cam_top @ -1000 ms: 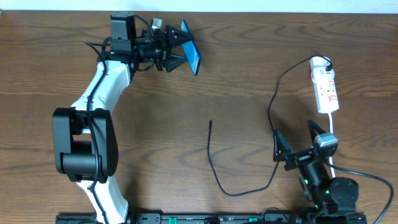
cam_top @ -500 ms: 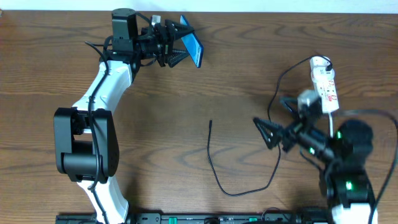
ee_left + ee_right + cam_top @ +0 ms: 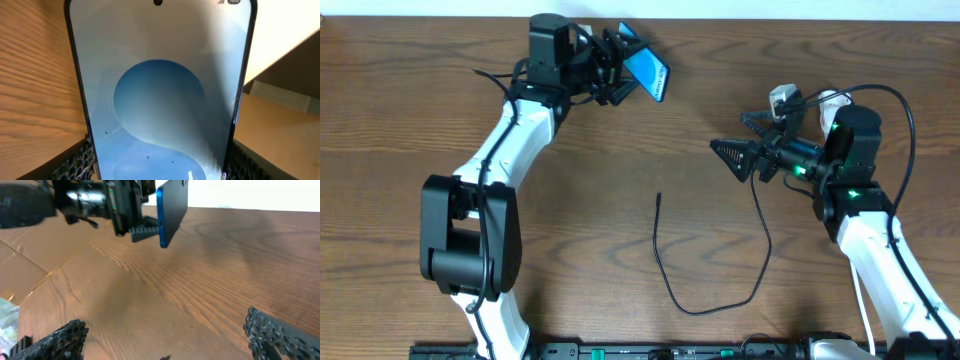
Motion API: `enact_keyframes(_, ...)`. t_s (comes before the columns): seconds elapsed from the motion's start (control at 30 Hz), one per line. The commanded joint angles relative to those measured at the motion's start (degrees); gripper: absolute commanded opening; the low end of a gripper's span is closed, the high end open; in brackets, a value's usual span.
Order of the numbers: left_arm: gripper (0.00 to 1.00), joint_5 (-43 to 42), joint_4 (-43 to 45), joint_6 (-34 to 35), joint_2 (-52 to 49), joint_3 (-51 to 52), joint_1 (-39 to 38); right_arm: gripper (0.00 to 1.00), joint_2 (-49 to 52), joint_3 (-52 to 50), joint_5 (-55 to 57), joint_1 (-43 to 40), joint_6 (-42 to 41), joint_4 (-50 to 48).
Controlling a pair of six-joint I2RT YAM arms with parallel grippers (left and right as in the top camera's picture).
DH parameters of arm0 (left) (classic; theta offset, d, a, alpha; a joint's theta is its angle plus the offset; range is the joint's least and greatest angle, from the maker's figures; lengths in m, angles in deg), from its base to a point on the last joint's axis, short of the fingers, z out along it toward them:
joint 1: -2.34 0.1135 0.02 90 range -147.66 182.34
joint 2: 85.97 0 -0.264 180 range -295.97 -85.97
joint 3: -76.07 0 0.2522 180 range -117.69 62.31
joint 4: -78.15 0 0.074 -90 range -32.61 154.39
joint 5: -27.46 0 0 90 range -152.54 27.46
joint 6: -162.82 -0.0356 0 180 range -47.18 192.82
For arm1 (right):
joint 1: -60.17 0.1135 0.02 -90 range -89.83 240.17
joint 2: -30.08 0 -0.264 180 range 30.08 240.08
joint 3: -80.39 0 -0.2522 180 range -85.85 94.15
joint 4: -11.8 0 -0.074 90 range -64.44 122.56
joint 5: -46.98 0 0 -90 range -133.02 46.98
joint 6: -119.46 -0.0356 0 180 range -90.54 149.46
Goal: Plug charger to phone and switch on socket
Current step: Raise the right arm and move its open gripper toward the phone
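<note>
Near the surface's far edge, left of centre, the left claw (image 3: 623, 70) is clamped on the phone (image 3: 650, 72), which is held off the wood with its blue screen tilted. The charger (image 3: 656, 240) lies looped mid-surface, its plug tip free. Toward the right edge, the right claw (image 3: 728, 133) hovers spread wide, gripping nothing.

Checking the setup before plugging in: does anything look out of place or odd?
The phone is off the table, held tilted by the left gripper near the far edge. The charger lies loose mid-table, its plug tip unattached. Nothing looks spilled or damaged.
</note>
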Motion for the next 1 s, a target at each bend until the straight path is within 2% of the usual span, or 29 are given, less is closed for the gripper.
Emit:
enact_keyframes(0.0, 0.07, 3.06, 0.11, 0.0, 5.2, -0.76, -1.99, 0.99, 1.73, 1.27, -1.36, 0.39, 2.19, -0.74)
enact_keyframes(0.23, 0.07, 5.55, -6.4, -0.85, 7.02, -0.76, -4.74, 0.99, 1.79, 1.27, -0.63, 2.99, 2.21, -5.22)
enact_keyframes(0.5, 0.07, 6.1, -6.67, -2.08, 7.17, -0.76, -7.3, 0.99, 1.79, 1.27, 2.1, 4.96, 2.19, -6.99)
enact_keyframes(0.97, 0.07, 5.86, -6.67, -2.12, 7.17, -0.76, -7.3, 0.99, 1.79, 1.2, 2.1, 4.96, 2.19, -7.48)
